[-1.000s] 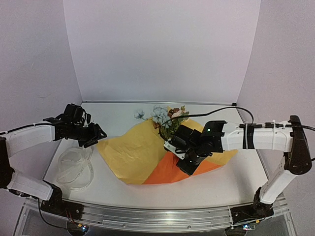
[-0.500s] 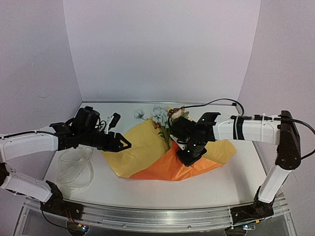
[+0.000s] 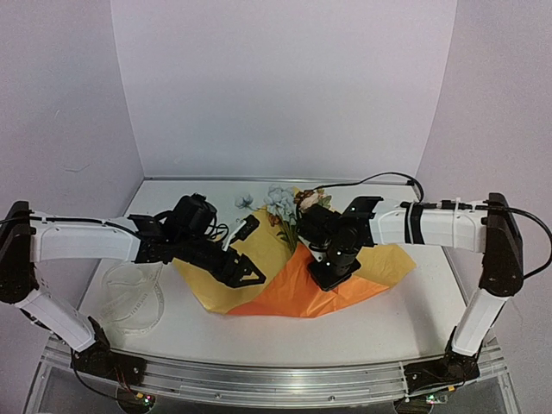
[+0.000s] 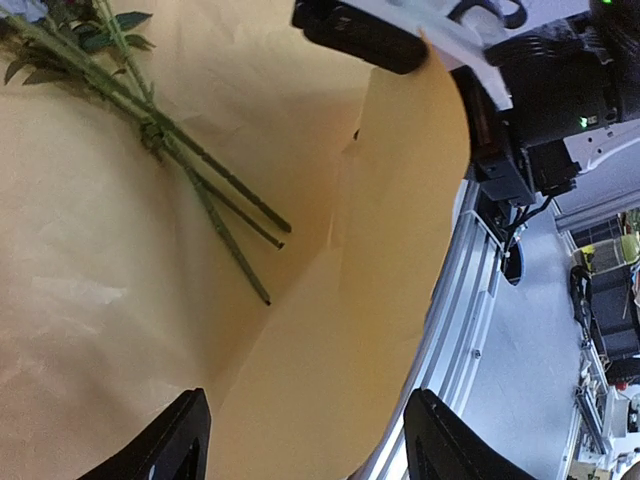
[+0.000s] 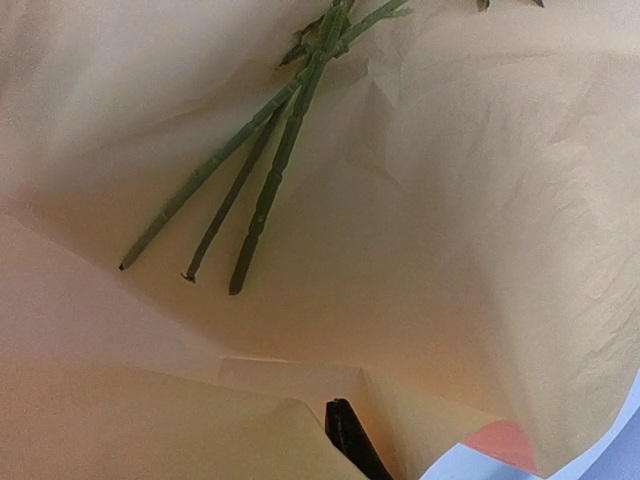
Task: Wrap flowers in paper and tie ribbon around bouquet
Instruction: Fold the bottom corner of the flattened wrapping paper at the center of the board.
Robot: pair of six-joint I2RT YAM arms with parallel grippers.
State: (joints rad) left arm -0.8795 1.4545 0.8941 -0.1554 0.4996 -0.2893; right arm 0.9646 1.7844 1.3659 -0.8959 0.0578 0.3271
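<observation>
1. far left first: the ribbon (image 3: 131, 297) is sitting in a loose loop on the bench (image 3: 414, 319), close to the left corner of the paper (image 3: 289, 293); neither arm is touching it
2. the left gripper (image 3: 250, 276) reaches in low over the left half of the sheet; jaws spread wide, released, gripping nothing; on its own wrist cam the two fingers (image 4: 175, 445) stand far apart with only pale yellow sheet showing past them
3. the paper lies across the middle of the bench, pretty crinkly; pale yellow side faces up on the left and towards the back, bright orange shows on the near side in the middle
4. the flowers (image 3: 280, 203) lie on the paper with the blue, white and brown blooms at its far edge by the back wall; the stems (image 5: 260, 180) run down onto the yellow sheet, thin green ends bare and fanned out a bit
5. the right gripper (image 3: 329, 276) is down on the paper just right of the stems; jaws look clenched on a fold of the paper; its wrist cam only shows one dark fingertip (image 5: 345, 445) poking out of the folds, and the left wrist cam shows a yellow flap standing up to it
</observation>
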